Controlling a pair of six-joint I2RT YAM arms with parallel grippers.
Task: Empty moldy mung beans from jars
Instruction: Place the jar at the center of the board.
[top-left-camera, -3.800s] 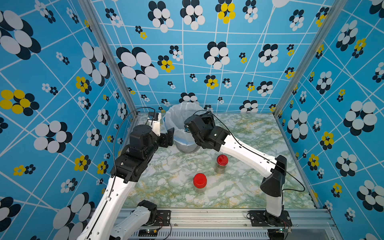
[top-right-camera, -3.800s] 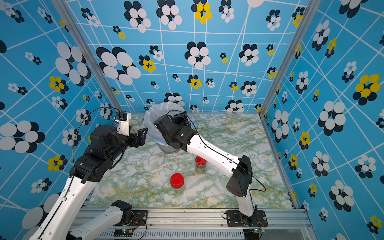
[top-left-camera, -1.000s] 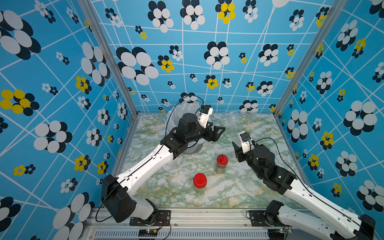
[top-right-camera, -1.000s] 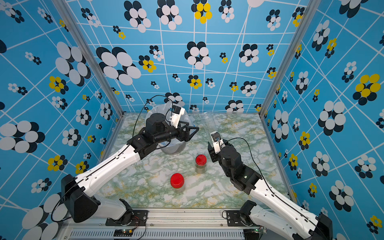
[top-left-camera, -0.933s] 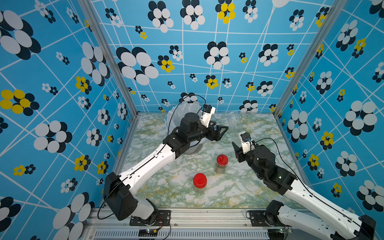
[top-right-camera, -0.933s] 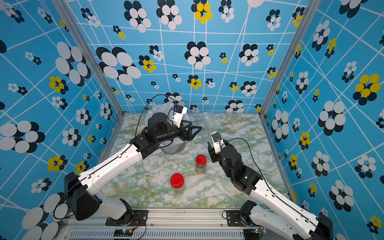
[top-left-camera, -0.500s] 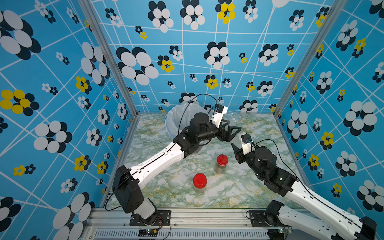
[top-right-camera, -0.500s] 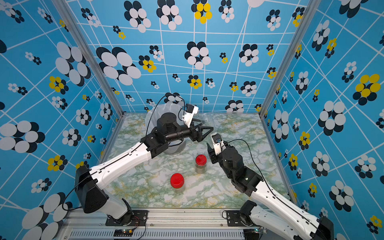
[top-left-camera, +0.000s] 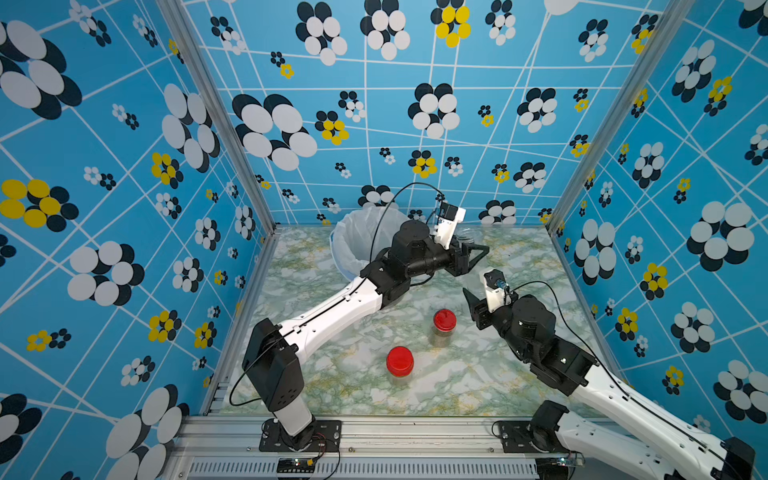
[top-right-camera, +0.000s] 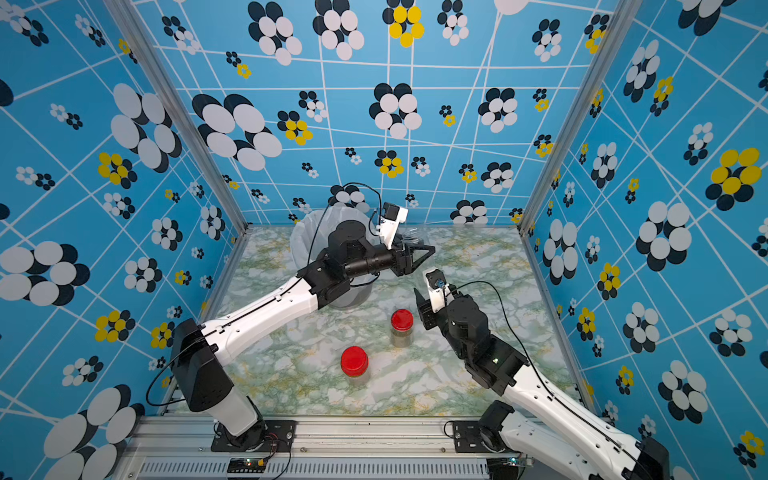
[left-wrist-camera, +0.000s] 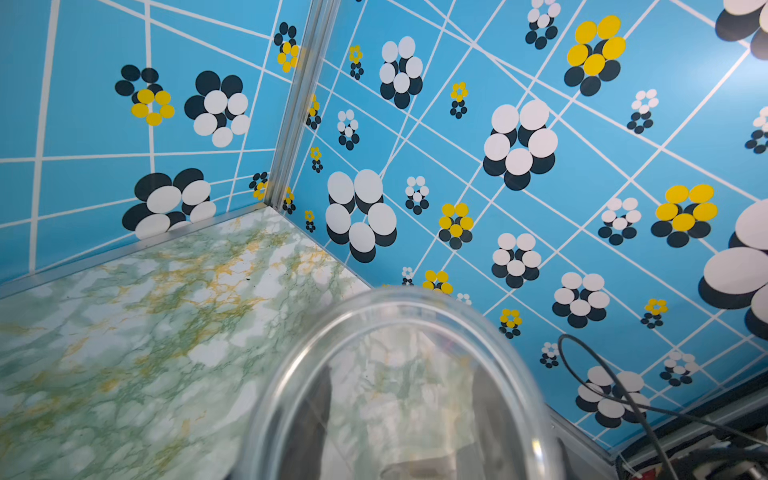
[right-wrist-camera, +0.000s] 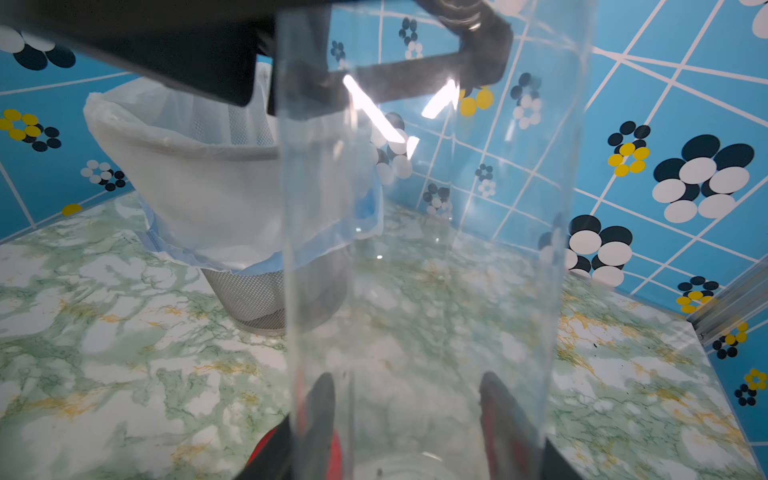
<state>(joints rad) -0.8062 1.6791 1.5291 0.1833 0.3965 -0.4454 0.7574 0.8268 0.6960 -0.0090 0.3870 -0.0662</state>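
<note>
– Where does your right pincer (top-left-camera: 477, 295) stand?
– Closed on the tall jar (right-wrist-camera: 419, 257), low on its body. Your right wrist view shows a finger (right-wrist-camera: 503, 415) at each side of the jar, which is upright. You see the bench (top-left-camera: 519, 374) and the bin (top-left-camera: 345, 226) straight through its clear wall. You cannot tell whether its base touches the bench.
– And your left pincer (top-left-camera: 474, 254)?
– It reaches across from the bin side, level with the jar's upper end. Its jaws stand either side of the jar near the top, and your left wrist view looks onto the round upper edge from close up. I cannot tell whether they press on the wall or only flank it.
– The mung beans (top-right-camera: 401, 337)?
– No grains can be made out in the farther red-lidded jar (top-left-camera: 444, 321), which stands on the bench just beside your right pincer. The nearer red-lidded jar (top-left-camera: 400, 360) stands apart from it toward the front edge, lid on, and from above that lid hides most of its inside. The bin, lined with a white bag, is at the back, partly behind your left arm.
</note>
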